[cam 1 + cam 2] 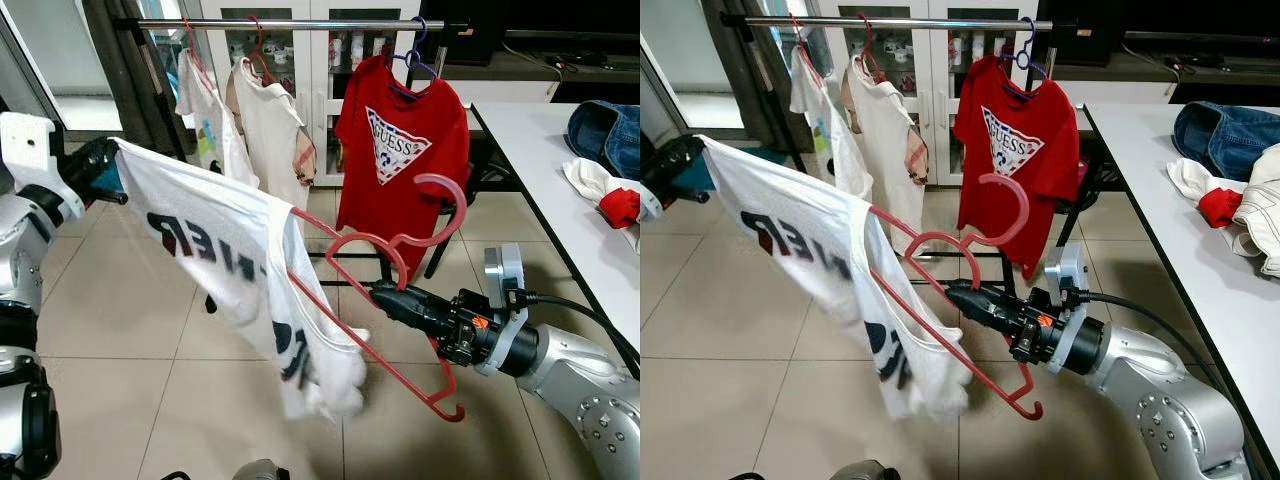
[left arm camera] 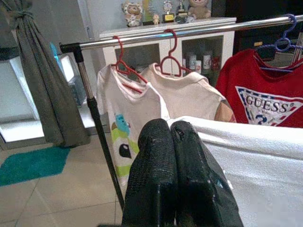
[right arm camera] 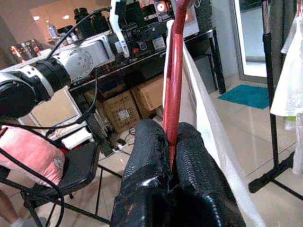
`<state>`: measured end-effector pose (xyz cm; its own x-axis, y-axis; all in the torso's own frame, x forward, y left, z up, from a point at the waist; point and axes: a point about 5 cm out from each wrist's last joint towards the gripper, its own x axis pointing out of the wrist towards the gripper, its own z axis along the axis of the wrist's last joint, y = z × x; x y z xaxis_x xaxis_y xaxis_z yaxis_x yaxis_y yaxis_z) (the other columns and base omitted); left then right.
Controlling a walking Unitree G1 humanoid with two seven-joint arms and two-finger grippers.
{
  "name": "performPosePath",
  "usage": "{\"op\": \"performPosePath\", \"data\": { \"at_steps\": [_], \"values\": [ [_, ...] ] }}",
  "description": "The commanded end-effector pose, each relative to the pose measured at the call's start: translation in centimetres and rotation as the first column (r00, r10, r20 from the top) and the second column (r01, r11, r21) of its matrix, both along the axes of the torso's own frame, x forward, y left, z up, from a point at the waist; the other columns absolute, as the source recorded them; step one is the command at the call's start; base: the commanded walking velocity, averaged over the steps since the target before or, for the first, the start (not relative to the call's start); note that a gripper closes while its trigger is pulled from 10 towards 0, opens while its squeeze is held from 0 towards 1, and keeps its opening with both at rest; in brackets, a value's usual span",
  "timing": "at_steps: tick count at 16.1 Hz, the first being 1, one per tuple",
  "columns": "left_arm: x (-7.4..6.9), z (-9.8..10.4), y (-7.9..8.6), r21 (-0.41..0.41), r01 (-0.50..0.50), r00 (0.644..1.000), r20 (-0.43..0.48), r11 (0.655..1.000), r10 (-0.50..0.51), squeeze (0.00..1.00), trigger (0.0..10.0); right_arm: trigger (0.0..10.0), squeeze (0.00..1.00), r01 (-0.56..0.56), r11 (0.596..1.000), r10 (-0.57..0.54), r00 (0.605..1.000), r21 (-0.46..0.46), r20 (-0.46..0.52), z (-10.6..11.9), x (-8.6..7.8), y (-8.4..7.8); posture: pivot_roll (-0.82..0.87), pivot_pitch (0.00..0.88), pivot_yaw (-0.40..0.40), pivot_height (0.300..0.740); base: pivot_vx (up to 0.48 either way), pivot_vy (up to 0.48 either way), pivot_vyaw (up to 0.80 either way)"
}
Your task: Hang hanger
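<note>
Tiled floor before a garment rail [image 1: 300, 24]: right pincer [image 1: 385, 293] clamped on the stiff, light red hanger [image 1: 375, 245], left pincer [image 2: 173, 137] pinching its limp white T-shirt [image 1: 230, 240]; grip the rigid frame.

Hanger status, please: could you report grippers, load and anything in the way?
Right gripper shut on red hanger. Left gripper shut on white T-shirt sleeve. Hanger below rail, not hooked. Three shirts already hanging there.

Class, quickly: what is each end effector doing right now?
Left end effector: closed on the white T-shirt.
Right end effector: closed on the red hanger.
</note>
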<state>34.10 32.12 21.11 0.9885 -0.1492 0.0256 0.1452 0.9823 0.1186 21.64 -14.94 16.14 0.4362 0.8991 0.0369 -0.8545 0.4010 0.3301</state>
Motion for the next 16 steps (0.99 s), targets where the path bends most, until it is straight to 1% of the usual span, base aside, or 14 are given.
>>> {"op": "performPosePath", "data": {
  "at_steps": [1,2,3,4,5,8,9,10,11,12,13,14,15,16],
  "values": [
    [0.3,-0.1,-0.4,-0.005,0.038,0.999,-0.028,0.999,-0.038,0.0,10.0,10.0,0.0,0.004,1.0,-0.004,1.0,0.007,0.025,0.5,0.2,0.0,-0.02,0.0,0.065,0.74,0.0,0.0,0.0],
    [0.0,-0.8,-0.3,0.013,0.064,0.996,-0.064,0.998,-0.063,0.92,10.0,10.0,0.0,0.014,1.0,-0.015,0.999,0.003,0.031,0.6,0.4,0.0,-0.02,0.0,0.066,0.74,0.0,0.0,0.0],
    [-0.3,-1.1,0.0,0.022,0.071,0.994,-0.088,0.997,-0.069,1.0,10.0,10.0,0.0,0.019,1.0,-0.019,0.999,0.0,0.034,0.7,0.5,-0.1,-0.02,0.0,0.066,0.74,0.0,0.0,0.0],
    [-1.2,-1.5,1.2,0.035,0.084,0.988,-0.134,0.996,-0.079,1.0,10.0,10.0,0.0,0.032,0.999,-0.032,0.998,-0.014,0.048,0.9,0.8,-0.2,-0.03,0.0,0.062,0.74,0.0,0.0,0.0],
    [-1.6,-1.4,1.9,0.036,0.107,0.984,-0.149,0.994,-0.1,1.0,10.0,10.0,0.0,0.041,0.999,-0.04,0.998,-0.024,0.057,1.0,1.0,-0.3,-0.03,0.0,0.062,0.74,0.0,0.0,0.0],
    [-2.5,-0.6,2.1,0.064,0.259,0.954,-0.175,0.964,-0.245,1.0,10.0,10.0,0.0,0.05,0.998,-0.046,0.996,-0.05,0.072,1.3,1.5,-0.4,-0.02,0.0,0.044,0.74,0.0,0.0,0.0],
    [-2.5,0.6,1.5,0.055,0.356,0.927,-0.152,0.933,-0.344,1.0,10.0,10.0,0.0,0.043,0.996,-0.036,0.996,-0.082,0.085,1.4,1.7,-0.4,-0.02,0.0,0.037,0.74,0.0,0.0,0.0],
    [-2.1,1.7,-0.2,0.028,0.493,0.865,-0.122,0.87,-0.486,1.0,10.0,10.0,0.0,0.026,0.994,-0.016,0.995,-0.107,0.096,1.4,1.9,-0.3,-0.01,0.0,0.026,0.74,0.0,0.0,0.0],
    [-1.6,2.4,-2.2,0.004,0.616,0.783,-0.109,0.787,-0.612,1.0,10.0,10.0,0.0,0.008,0.991,0.006,0.994,-0.133,0.108,1.5,2.1,-0.2,-0.01,0.0,0.021,0.74,0.0,0.0,0.0],
    [-1.4,2.7,-3.1,-0.002,0.662,0.745,-0.108,0.749,-0.659,1.0,10.0,10.0,0.0,0.0,0.99,0.017,0.993,-0.143,0.114,1.5,2.2,-0.2,-0.01,0.0,0.02,0.74,0.0,0.0,0.0],
    [-1.1,3.3,-5.1,-0.028,0.773,0.628,-0.11,0.634,-0.771,1.0,10.0,10.0,0.0,-0.019,0.984,0.044,0.99,-0.179,0.137,1.7,2.4,0.0,-0.02,0.0,0.022,0.74,0.0,0.0,0.0],
    [-1.1,3.5,-5.6,-0.03,0.802,0.591,-0.113,0.597,-0.799,1.0,10.0,10.0,0.0,-0.025,0.981,0.053,0.988,-0.191,0.145,1.7,2.5,0.0,-0.02,0.0,0.025,0.74,0.0,0.0,0.0],
    [-1.0,3.8,-6.7,-0.005,0.853,0.516,-0.142,0.522,-0.845,1.0,10.0,10.0,0.0,-0.036,0.975,0.072,0.984,-0.217,0.164,1.9,2.6,0.0,-0.02,0.0,0.031,0.74,0.0,0.0,0.0],
    [-1.0,3.8,-7.1,0.011,0.874,0.48,-0.166,0.486,-0.861,1.0,10.0,10.0,0.0,-0.042,0.972,0.083,0.982,-0.229,0.172,1.9,2.6,0.1,-0.03,0.0,0.037,0.74,0.0,0.0,0.0]
  ]
}}
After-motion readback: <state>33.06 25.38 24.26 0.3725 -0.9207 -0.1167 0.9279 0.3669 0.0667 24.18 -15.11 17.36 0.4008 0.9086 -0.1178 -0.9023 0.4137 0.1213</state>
